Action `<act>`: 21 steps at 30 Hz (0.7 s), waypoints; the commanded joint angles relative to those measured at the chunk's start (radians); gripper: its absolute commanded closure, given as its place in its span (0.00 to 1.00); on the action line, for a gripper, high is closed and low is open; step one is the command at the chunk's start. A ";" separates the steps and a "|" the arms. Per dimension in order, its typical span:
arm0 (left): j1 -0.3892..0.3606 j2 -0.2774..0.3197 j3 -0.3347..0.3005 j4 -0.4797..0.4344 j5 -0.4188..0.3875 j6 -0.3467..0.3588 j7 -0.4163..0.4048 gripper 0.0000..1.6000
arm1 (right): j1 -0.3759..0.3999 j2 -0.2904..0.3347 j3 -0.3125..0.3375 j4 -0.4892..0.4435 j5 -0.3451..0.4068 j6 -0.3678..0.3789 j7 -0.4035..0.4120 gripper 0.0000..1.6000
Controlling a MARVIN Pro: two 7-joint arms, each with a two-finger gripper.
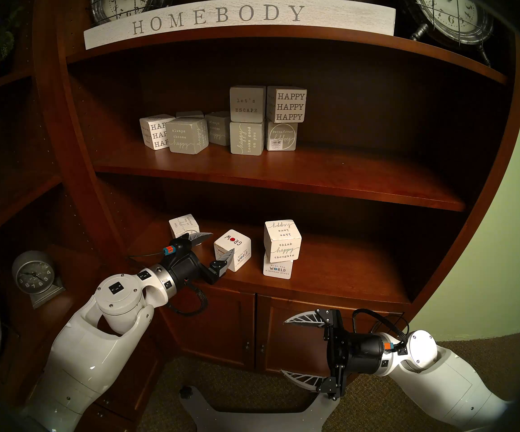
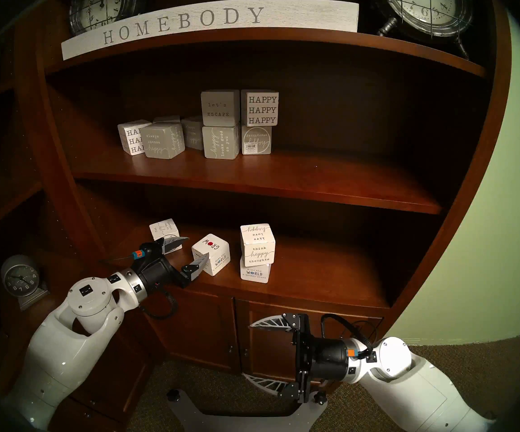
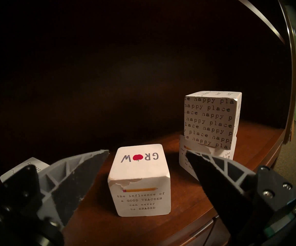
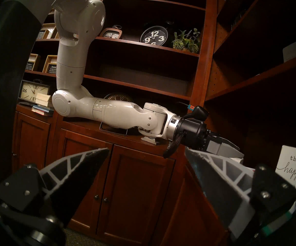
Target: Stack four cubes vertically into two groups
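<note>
Four white cubes sit on the lower shelf point(image 1: 330, 285). A "think happy thoughts" cube point(image 1: 282, 241) is stacked slightly askew on a "make the WORLD" cube point(image 1: 278, 270). To their left the "GROW" cube point(image 1: 233, 253) stands alone, turned corner-on. Another white cube point(image 1: 184, 229) sits further back left. My left gripper point(image 1: 223, 242) is open at shelf height. In the left wrist view the GROW cube point(image 3: 140, 180) stands between the fingers with gaps on both sides. My right gripper point(image 1: 283, 347) hangs open and empty below the shelf.
The middle shelf point(image 1: 283, 179) is a low ceiling over the cubes and carries grey and white lettered blocks point(image 1: 248, 121). Cabinet doors point(image 1: 227, 325) lie behind my right gripper. A small clock point(image 1: 34, 277) stands left of my left arm. The HOMEBODY sign point(image 1: 221, 20) sits on the top shelf.
</note>
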 commanded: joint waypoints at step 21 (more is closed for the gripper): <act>-0.137 -0.043 0.053 0.116 0.000 0.002 -0.018 0.00 | -0.004 -0.007 0.004 -0.011 0.011 0.005 0.002 0.00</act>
